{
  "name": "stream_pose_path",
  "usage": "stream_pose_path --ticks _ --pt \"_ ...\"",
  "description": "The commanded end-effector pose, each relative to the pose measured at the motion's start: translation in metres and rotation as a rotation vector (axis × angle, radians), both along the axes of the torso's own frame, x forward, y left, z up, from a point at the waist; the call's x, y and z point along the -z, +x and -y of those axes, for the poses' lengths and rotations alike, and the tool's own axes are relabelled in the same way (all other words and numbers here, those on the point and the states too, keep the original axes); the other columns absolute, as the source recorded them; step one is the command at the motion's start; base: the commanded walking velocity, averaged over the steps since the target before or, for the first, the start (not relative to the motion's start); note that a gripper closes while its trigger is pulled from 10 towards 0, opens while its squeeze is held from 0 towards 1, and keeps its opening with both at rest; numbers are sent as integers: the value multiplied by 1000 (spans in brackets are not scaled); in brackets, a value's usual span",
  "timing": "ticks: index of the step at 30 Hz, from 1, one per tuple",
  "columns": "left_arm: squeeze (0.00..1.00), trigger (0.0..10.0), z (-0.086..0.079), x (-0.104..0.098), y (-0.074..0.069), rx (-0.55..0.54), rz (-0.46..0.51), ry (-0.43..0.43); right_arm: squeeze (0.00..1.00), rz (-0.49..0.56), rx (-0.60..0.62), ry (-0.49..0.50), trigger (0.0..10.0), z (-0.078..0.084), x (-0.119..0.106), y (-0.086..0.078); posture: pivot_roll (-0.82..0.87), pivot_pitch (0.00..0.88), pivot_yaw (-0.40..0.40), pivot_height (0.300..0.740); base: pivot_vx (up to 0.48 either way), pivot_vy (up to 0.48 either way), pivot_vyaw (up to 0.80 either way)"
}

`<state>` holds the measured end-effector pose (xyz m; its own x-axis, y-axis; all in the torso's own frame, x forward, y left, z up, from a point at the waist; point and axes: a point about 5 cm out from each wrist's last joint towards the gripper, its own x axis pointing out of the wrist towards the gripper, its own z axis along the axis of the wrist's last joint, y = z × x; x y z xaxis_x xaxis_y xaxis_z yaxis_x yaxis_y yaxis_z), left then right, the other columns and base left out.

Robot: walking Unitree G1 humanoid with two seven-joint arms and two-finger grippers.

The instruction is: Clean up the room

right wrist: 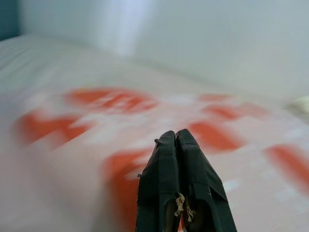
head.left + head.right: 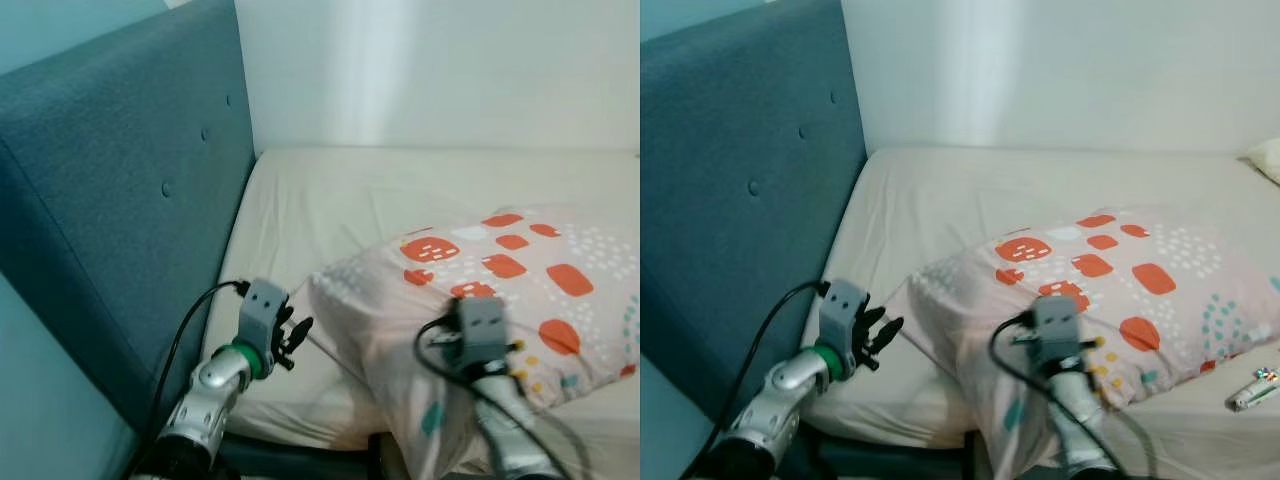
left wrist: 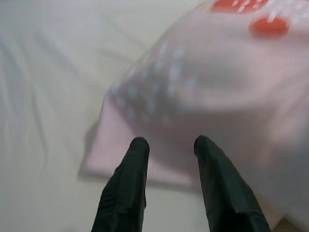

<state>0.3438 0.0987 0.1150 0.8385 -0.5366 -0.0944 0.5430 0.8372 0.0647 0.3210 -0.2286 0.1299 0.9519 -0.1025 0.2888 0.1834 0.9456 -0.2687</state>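
A pink pillow (image 2: 520, 270) with orange and teal patches lies on the cream mattress (image 2: 400, 190), its near end hanging over the bed's front edge. My left gripper (image 2: 298, 335) is open just left of the pillow's left corner (image 3: 111, 145), with nothing between its fingers (image 3: 130, 179). My right arm (image 2: 482, 325) rises in front of the pillow's near side. In the right wrist view my right gripper (image 1: 175, 137) is shut, fingers pressed together, pointing over the pillow's patterned top. I see no fabric pinched between them.
A teal padded headboard (image 2: 120, 200) stands along the left side of the bed. A white wall (image 2: 440, 70) runs behind it. A small shiny wrapper-like item (image 2: 1255, 390) lies on the mattress at far right, and a pale cushion corner (image 2: 1268, 158) shows at the right edge.
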Motion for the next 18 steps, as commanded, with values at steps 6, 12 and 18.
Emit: stream_pose_path --ticks 6,12,18 --pt "0 10000 17 -17 2 43 10 -63 106 -9 95 255 10000 25 -7 -6 -150 138 59 571 0 0 0" --pt "0 10000 17 -12 -9 56 1 -60 1000 -112 140 368 10000 34 21 -26 -150 156 59 571 0 0 0" --pt "0 10000 15 -7 -19 57 -20 -65 1000 -115 335 308 10000 68 23 -54 -158 171 60 571 0 0 0"
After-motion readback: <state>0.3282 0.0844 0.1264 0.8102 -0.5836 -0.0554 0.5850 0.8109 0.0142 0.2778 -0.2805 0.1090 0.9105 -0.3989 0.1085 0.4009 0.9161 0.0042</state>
